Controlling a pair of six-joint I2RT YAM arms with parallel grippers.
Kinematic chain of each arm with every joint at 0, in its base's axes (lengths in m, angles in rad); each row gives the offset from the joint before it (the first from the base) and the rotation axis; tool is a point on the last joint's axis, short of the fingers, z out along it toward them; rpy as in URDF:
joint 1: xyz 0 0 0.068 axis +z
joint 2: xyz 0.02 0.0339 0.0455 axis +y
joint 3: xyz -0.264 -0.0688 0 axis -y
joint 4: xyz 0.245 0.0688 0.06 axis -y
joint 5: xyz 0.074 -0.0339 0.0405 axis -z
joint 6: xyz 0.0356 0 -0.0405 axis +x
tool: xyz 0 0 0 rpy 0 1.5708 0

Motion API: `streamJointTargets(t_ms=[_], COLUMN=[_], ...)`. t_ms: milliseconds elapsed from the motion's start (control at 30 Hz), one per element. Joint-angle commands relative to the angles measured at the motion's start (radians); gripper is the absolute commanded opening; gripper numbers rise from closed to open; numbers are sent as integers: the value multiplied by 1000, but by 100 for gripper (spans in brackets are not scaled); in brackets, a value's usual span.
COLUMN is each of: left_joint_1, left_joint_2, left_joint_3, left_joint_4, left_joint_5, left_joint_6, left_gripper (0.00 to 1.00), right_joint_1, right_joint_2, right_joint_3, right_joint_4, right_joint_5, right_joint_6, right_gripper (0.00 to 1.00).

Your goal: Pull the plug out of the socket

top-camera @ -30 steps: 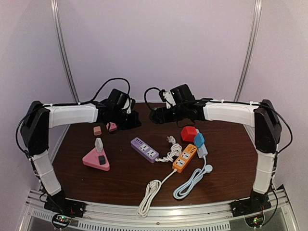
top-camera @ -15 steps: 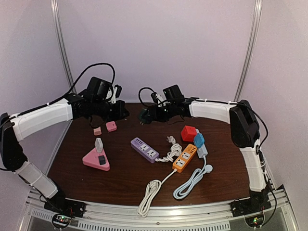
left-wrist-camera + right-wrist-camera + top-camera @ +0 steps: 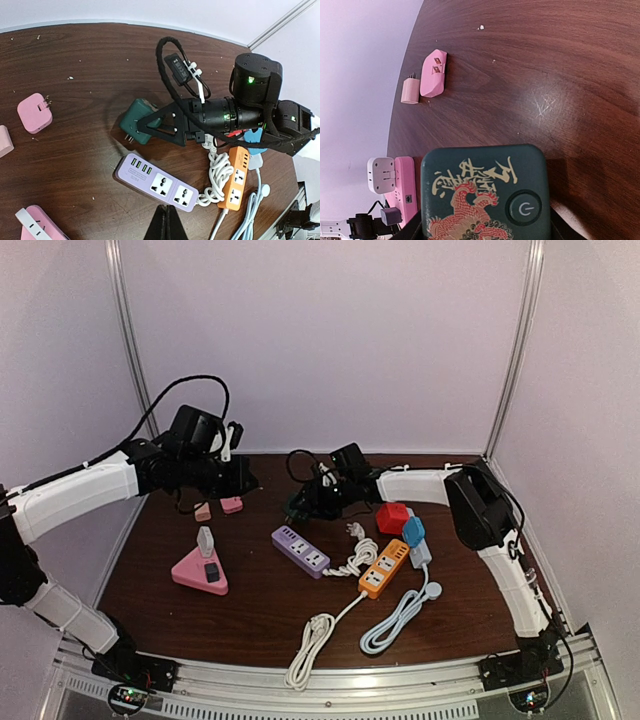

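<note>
The brown worktop (image 3: 250,610) carries everything. The right gripper (image 3: 146,121) hangs over its far half, near the middle, and it clasps the dark green plug (image 3: 135,115) between both fingers. The metal pins of the plug are bare and sit in no socket. The left gripper (image 3: 165,224) is above the far left part, its fingers pressed together with nothing between them. The purple power strip (image 3: 300,549) lies at the centre and the orange power strip (image 3: 385,568) lies toward the right edge. The pink triangular socket (image 3: 200,573) near the left edge carries a white plug (image 3: 205,540). Two small pink adapters (image 3: 232,505) lie by the far left corner.
</note>
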Motion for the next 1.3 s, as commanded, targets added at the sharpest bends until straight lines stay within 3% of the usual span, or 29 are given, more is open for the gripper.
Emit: streamJointTargets(t_ms=[0, 233, 533, 1267], left_joint_1=[-6, -6, -6, -6], left_joint_2=[12, 31, 51, 68], left_joint_3=[-8, -13, -7, -12], left_joint_4=[18, 30, 40, 55], left_joint_5=[-10, -5, -4, 3], left_joint_6=[14, 10, 5, 2], left_gripper=[0, 0, 0, 0], right_joint_1=[-13, -27, -40, -52], right_joint_2=[14, 17, 12, -64], right_joint_3=[37, 34, 35, 138], right_joint_4=[48, -15, -67, -291], right_joint_5=[-5, 42, 75, 311], right_joint_6=[43, 10, -32, -225], right_gripper=[27, 57, 78, 88])
